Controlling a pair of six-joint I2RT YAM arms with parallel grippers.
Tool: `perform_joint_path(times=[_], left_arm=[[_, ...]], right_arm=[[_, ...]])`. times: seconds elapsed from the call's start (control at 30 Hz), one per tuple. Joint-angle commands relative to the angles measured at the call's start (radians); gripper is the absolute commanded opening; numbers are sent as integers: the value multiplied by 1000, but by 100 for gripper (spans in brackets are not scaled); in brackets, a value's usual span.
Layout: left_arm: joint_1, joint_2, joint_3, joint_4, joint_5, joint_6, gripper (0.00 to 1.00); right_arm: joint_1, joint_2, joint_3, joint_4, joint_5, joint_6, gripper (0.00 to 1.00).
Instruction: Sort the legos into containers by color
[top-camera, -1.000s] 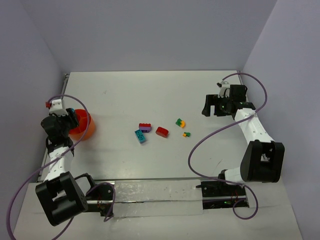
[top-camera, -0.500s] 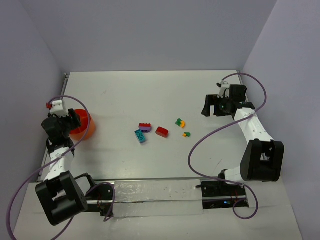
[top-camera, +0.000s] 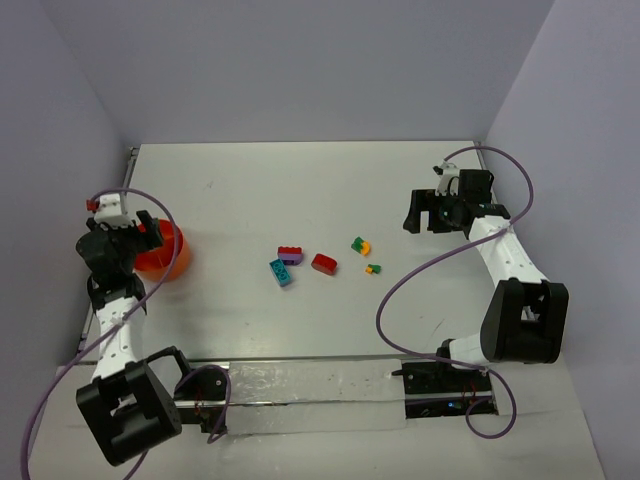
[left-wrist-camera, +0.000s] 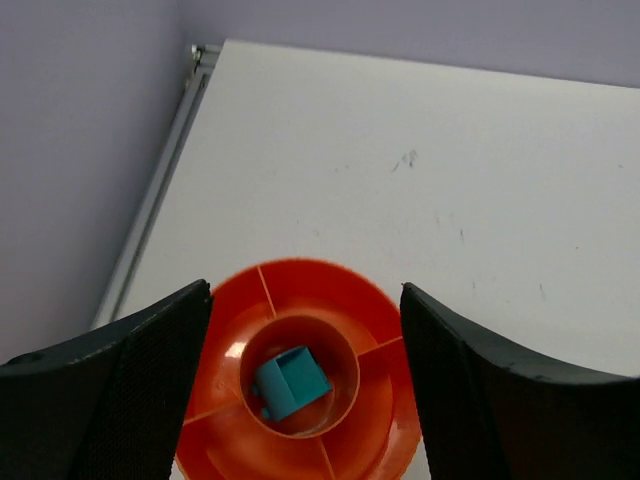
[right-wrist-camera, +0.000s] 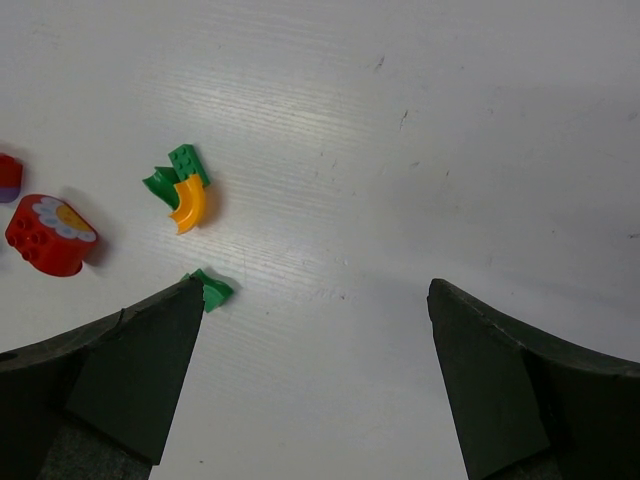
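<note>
The orange bowl (top-camera: 167, 252) stands at the table's left side. In the left wrist view a teal lego (left-wrist-camera: 290, 382) lies loose in the round middle compartment of the bowl (left-wrist-camera: 300, 285). My left gripper (left-wrist-camera: 303, 300) hangs over it, open, fingers either side and touching nothing; in the top view this gripper (top-camera: 138, 232) is at the bowl's left rim. Several legos lie mid-table: teal (top-camera: 281, 272), red-on-purple (top-camera: 290, 255), red (top-camera: 323, 263), green-orange (top-camera: 360, 245) and a small green one (top-camera: 373, 268). My right gripper (top-camera: 424, 214) is open and empty right of them.
The right wrist view shows the green-orange piece (right-wrist-camera: 182, 190), the small green piece (right-wrist-camera: 212, 290) beside my left finger, and the red lego (right-wrist-camera: 48, 235). The side wall and the table's edge rail (left-wrist-camera: 160, 200) run close to the bowl's left.
My left gripper's jaws have spread wider and the wrist has risen a little. The right arm and the table legos have not moved.
</note>
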Motion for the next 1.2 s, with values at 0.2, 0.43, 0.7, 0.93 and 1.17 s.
perform_joint_path(times=[0.2, 0.43, 0.7, 0.93, 1.17], left_arm=[[-6, -8, 278, -263, 318, 176, 89], [-208, 158, 537, -921, 544, 835, 84], [-597, 432, 795, -1485, 326, 1533, 86], [-883, 621, 949, -1533, 141, 1636, 83], [-1096, 723, 943, -1496, 20, 1695, 77]], right_arm=[[6, 0, -1, 34, -22, 6, 100], [6, 4, 1, 31, -30, 4, 100], [6, 20, 5, 26, -22, -3, 100], [4, 55, 26, 7, 1, -17, 100], [-22, 99, 56, -24, -6, -22, 100]])
